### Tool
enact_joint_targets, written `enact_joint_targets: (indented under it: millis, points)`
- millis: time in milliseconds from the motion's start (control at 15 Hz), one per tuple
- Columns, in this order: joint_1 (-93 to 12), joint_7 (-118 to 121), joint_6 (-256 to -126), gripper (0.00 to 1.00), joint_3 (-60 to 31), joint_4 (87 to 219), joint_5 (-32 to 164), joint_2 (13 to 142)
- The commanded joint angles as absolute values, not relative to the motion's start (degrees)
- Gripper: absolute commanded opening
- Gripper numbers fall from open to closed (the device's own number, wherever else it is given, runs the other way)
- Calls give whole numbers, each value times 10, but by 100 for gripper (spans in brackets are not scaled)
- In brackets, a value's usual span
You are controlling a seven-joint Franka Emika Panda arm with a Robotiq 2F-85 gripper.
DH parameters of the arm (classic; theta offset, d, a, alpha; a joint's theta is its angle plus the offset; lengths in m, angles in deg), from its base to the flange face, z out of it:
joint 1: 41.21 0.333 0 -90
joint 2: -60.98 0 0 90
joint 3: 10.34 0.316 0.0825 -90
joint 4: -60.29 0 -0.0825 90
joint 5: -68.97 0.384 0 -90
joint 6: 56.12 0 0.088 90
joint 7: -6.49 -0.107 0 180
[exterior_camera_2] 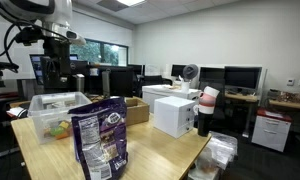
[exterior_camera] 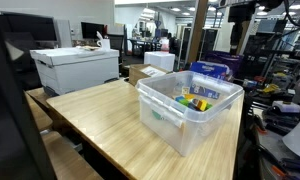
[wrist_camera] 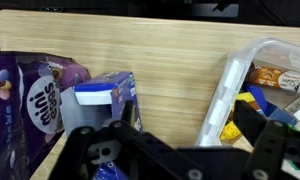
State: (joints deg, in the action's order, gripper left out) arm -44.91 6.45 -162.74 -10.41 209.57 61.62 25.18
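Note:
My gripper (wrist_camera: pixel 180 140) is open and empty, its two black fingers spread wide at the bottom of the wrist view. It hangs above the wooden table (wrist_camera: pixel 170 60), over the gap between a clear plastic bin (wrist_camera: pixel 225 90) and a purple snack bag (wrist_camera: pixel 35 100). A small blue and white box (wrist_camera: pixel 105 95) stands against the bag. The bin (exterior_camera: pixel 180 125) holds several colourful small items. In both exterior views the arm is raised well above the bin (exterior_camera_2: pixel 55 105), with the gripper (exterior_camera_2: pixel 58 70) pointing down. The purple bag (exterior_camera_2: pixel 102 140) stands upright at the table's edge.
A large white box (exterior_camera: pixel 75 68) sits beyond the table (exterior_camera: pixel 100 115). A white box (exterior_camera_2: pixel 173 115), a cardboard box (exterior_camera_2: pixel 135 108) and a red and white cup (exterior_camera_2: pixel 208 105) stand past the bin. Office desks and monitors fill the background.

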Motion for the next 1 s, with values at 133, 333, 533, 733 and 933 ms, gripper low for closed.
enact_joint_targets:
  millis: [133, 333, 533, 733, 933]
  points:
    - [-426, 59, -1657, 100, -97, 2104, 631, 271]
    - [-399, 71, -1667, 100, -93, 2100, 665, 290]
    - [-377, 79, -1681, 100, -81, 2097, 691, 308]
    - [-333, 98, -1718, 100, -66, 2084, 732, 355]
    - [-303, 112, -1746, 100, -59, 2072, 765, 402]
